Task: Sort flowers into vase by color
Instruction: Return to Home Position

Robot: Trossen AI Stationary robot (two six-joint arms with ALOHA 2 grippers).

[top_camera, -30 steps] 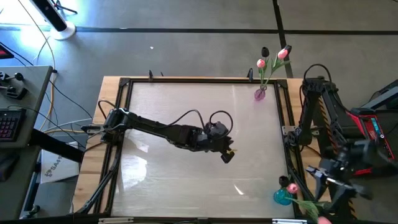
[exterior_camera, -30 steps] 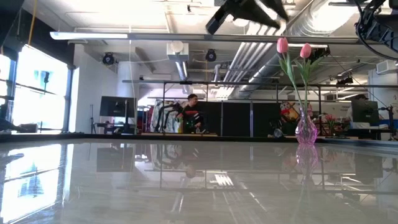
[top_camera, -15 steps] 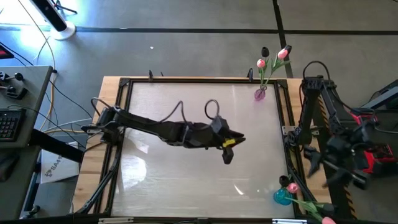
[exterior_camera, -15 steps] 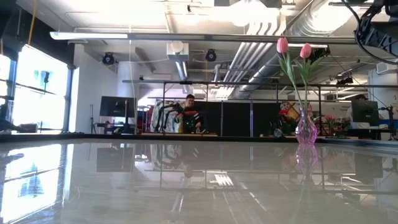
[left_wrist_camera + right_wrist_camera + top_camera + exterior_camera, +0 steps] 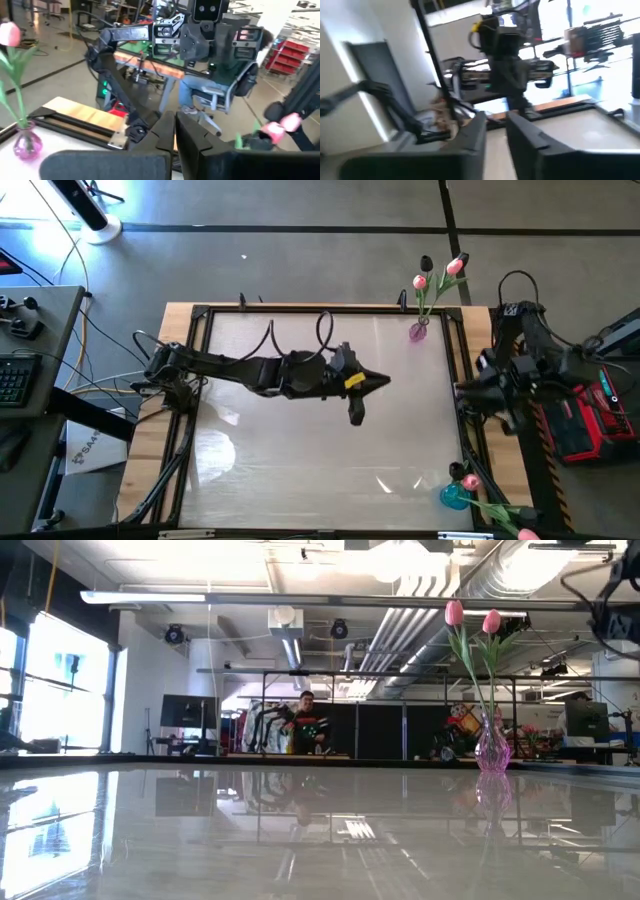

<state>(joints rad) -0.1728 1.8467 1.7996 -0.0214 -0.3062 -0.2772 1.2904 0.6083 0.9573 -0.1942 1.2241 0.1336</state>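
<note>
Left gripper [image 5: 174, 131]: clenched tight, with nothing in it. It hangs over the middle of the worktop [image 5: 300, 470] and points to the right side.
Right gripper [image 5: 496, 125]: closing, with a small gap and nothing in the gap. Its arm is folded up just past the right edge of the worktop.
Pink vase [image 5: 417, 331]: stands up straight at the far right corner of the worktop, well apart from both grippers.
Flowers in the pink vase: two pink flowers [image 5: 420, 281] and one dark flower [image 5: 427, 262] on thin green stems. The heads lean out past the far edge of the worktop.
Blue vase [image 5: 455, 497]: stands at the near right corner of the worktop.
Flowers in the blue vase: a short pink flower [image 5: 470, 481] and a dark head [image 5: 456, 471] sit close over the vase. A long pink flower [image 5: 520, 532] leans far out over the right edge.
Room: a standing person [image 5: 308, 725] is far back behind the worktop. A sitting person [image 5: 220, 70] is on a chair behind the right arm.
</note>
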